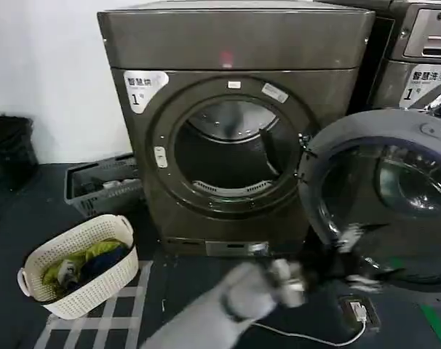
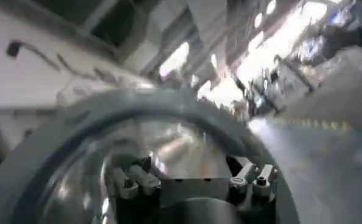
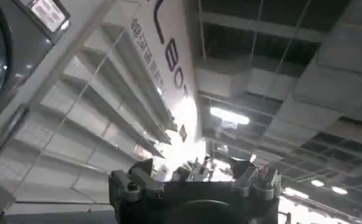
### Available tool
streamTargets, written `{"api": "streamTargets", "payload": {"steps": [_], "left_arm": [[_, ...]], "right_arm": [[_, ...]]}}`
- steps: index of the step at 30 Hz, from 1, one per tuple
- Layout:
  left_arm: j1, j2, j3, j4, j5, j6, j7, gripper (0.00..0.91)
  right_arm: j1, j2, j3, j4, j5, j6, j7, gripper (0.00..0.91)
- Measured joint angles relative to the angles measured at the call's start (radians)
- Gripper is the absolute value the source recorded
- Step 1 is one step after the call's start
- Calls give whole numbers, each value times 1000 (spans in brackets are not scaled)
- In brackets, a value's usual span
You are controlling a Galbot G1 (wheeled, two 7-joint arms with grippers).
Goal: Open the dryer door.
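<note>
The dryer (image 1: 235,43) is a dark bronze-grey box with its round drum opening uncovered. The dryer door (image 1: 373,138) stands swung out to the right, its grey inner face and bulging window turned toward me. My left arm reaches in from the bottom middle, and my left gripper (image 1: 351,258) is open at the door's lower left edge, blurred by motion. In the left wrist view the door's grey ring (image 2: 59,134) curves just ahead of the left gripper (image 2: 193,176), with nothing between the fingers. The right gripper (image 3: 193,173) is open and points up at the ceiling.
A white basket (image 1: 78,265) of clothes sits on the floor at the left, with a grey crate (image 1: 104,185) behind it. A lighter grey machine (image 1: 424,65) stands behind the open door. A white cable and plug (image 1: 359,313) lie on the floor under the door.
</note>
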Motion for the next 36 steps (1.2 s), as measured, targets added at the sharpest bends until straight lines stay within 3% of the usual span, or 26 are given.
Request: {"api": "streamTargets", "payload": {"steps": [7,12,19,24,30,36], "left_arm": [[139,219,-158,-176,5,75,-22,907],[269,340,-290,-285,-13,81,-53,907],[475,493,-485,-421,-101,137,-122,907],[628,551,-602,-492,-181,209,-205,907],[797,581,-750,-564,-378,366,-365,907],[881,595,-893,-582,-624,539,-566,907]], "right_arm": [[-1,-31,-30,-24,3,-8,7,907],[0,-58,-35,-54,4,-4,0,907],[5,-94,-54,-87,53,-18,-7,907],[12,-113,-71,-106,74,-20,-16,907],[24,-141,-90,-130,99,-40,-23,907],[33,-163,-105,-149,126,-39,-42,907]]}}
